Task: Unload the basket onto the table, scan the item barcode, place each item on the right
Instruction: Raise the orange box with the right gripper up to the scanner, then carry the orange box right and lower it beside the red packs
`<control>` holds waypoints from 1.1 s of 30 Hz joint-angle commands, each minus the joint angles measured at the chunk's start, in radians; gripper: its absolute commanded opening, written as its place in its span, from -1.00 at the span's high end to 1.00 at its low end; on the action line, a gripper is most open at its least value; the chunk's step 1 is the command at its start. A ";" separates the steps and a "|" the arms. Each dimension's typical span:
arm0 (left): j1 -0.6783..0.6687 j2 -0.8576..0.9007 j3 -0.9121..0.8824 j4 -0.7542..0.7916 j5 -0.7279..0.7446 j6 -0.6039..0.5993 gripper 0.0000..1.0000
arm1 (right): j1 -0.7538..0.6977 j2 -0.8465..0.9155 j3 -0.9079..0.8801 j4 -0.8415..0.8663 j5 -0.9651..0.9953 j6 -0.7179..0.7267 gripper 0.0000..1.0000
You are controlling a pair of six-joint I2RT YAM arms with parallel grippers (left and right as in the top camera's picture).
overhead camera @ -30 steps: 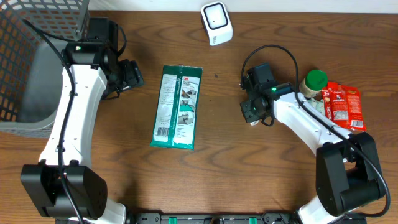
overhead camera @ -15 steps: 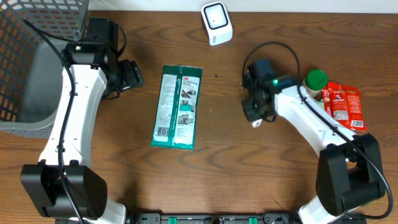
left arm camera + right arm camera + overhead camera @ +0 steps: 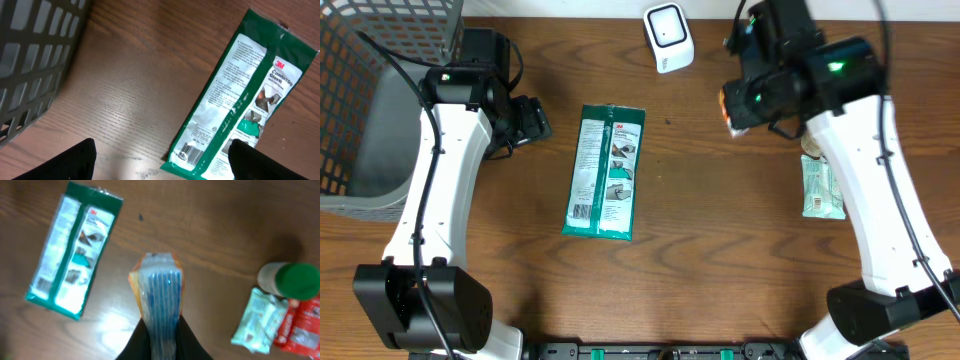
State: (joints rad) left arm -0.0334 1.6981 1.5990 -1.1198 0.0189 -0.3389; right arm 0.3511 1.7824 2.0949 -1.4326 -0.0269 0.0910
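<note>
The right gripper (image 3: 159,341) is pinched tight on a sachet (image 3: 158,292), held above the table (image 3: 225,225). The left gripper (image 3: 162,162) hangs wide open and empty by the green pack (image 3: 235,95). This looks like the carry step. Next, the sachet's barcode must face the scanner (image 3: 668,37).

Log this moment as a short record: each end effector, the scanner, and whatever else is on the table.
left end effector: open, empty, beside green 3M pack
right end effector: shut on orange-blue packet, held above the table
scanner: white, at far table edge
other items: wire basket, green-lidded jar, pale packet, red packet
</note>
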 commanded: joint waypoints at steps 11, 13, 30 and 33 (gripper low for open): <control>0.004 -0.014 0.003 -0.005 -0.012 0.005 -0.70 | 0.010 0.447 0.502 0.094 0.004 -0.011 0.98; 0.004 -0.014 0.004 -0.005 -0.012 0.005 -0.70 | 0.009 0.523 0.502 0.198 0.026 -0.011 0.98; 0.004 -0.014 0.003 -0.005 -0.012 0.005 -0.70 | 0.008 0.803 0.502 0.658 0.063 0.048 0.98; 0.004 -0.014 0.003 -0.005 -0.012 0.006 -0.70 | 0.008 0.805 0.501 0.678 0.063 0.082 0.98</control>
State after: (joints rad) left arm -0.0334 1.6981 1.5990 -1.1202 0.0193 -0.3393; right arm 0.3511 2.5900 2.5824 -0.7670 0.0235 0.1204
